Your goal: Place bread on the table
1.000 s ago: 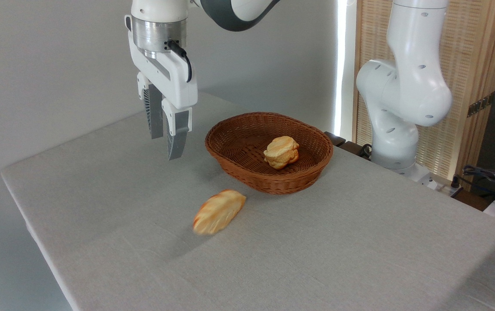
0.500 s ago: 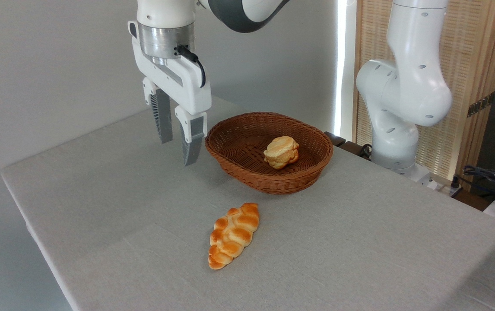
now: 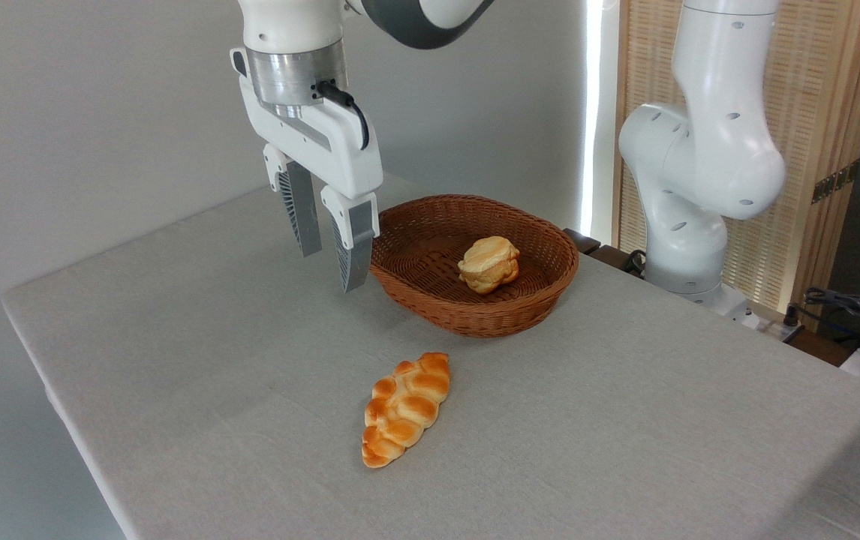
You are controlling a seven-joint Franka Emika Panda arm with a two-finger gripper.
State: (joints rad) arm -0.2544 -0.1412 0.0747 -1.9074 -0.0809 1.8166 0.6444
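Gripper (image 3: 332,268) is hanging in the air above the table (image 3: 197,330), its two fingers standing wide apart and gripping nothing, just left of the wicker basket (image 3: 475,311). Bread (image 3: 406,409) is lying flat on the grey tabletop in front of the basket, apart from it. A round pale bun (image 3: 488,264) is sitting inside the basket. Rightmost, the arm's white base (image 3: 689,247) is standing at the table's far edge.

Just one fixed cam here, parked off a table (image 3: 625,420) corner, above table height and angled down. It's mid-range, facing the wall.
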